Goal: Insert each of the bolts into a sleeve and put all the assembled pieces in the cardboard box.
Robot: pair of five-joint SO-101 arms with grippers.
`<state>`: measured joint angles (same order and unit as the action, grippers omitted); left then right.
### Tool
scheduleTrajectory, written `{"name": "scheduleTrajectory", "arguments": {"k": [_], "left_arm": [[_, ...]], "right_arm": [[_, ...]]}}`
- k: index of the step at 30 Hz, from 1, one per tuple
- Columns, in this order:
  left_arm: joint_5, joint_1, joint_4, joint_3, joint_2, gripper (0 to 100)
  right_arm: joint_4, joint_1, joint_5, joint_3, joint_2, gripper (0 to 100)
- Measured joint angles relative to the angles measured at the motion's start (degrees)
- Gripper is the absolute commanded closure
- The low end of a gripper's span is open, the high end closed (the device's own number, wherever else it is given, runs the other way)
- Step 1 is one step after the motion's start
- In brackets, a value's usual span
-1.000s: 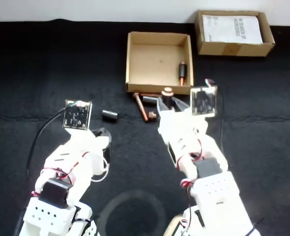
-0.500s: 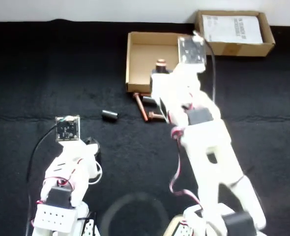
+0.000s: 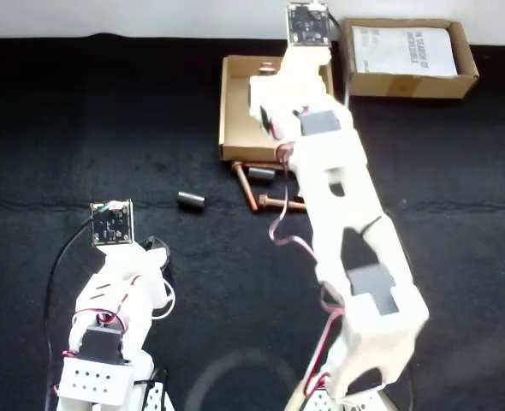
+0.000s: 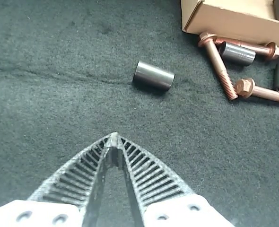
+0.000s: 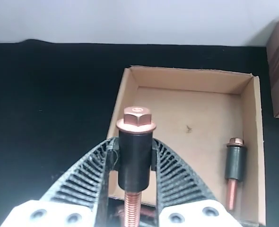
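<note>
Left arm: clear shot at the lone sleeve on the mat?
Likely yes. The sleeve lies alone on bare mat ahead of the left gripper, with nothing between; the bolts sit off to one side. The gripper is shut, so it must open first.

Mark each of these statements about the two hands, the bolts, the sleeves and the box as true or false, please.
1. The right hand holds a bolt fitted in a sleeve. True.
2. Loose bolts lie outside the cardboard box. True.
3. The cardboard box is empty. False: one assembled piece lies in it.
4. The left hand grips the lone sleeve. False: it is shut on nothing, and the sleeve lies apart on the mat.
</note>
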<state>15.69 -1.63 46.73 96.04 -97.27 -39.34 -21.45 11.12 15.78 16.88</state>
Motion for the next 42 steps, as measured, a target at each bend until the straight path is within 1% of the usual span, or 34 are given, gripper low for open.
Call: {"name": "scheduleTrajectory", "arguments": {"k": [7,11,15,18,24,28,37,39,42], "left_arm": [[0.00,0.00,0.53,0.00,0.00,99],[0.00,0.00,0.53,0.00,0.00,99],[0.00,0.00,0.53,0.00,0.00,99],[0.00,0.00,0.53,0.00,0.00,99],[0.00,0.00,0.53,0.00,-0.18,99],[0.00,1.49,0.53,0.00,-0.18,99],[0.00,2.11,0.53,0.00,-0.18,99],[0.00,2.11,0.53,0.00,-0.18,99],[0.00,2.11,0.53,0.00,-0.18,99]], "right_arm": [[-4.22,2.55,0.00,21.45,20.13,99.1],[-8.09,3.52,-2.02,33.32,29.80,99.1],[-11.69,4.22,-4.40,42.73,36.92,99.1],[-13.89,4.40,-6.68,47.12,40.18,99.1],[-15.74,4.48,-11.87,48.44,43.34,99.1],[-17.23,4.48,-14.86,48.53,45.80,99.1],[-17.93,4.48,-15.82,49.14,49.58,98.8],[-17.85,4.48,-15.82,49.14,50.29,96.1],[-17.85,4.40,-15.82,49.41,50.29,85.8]]}}
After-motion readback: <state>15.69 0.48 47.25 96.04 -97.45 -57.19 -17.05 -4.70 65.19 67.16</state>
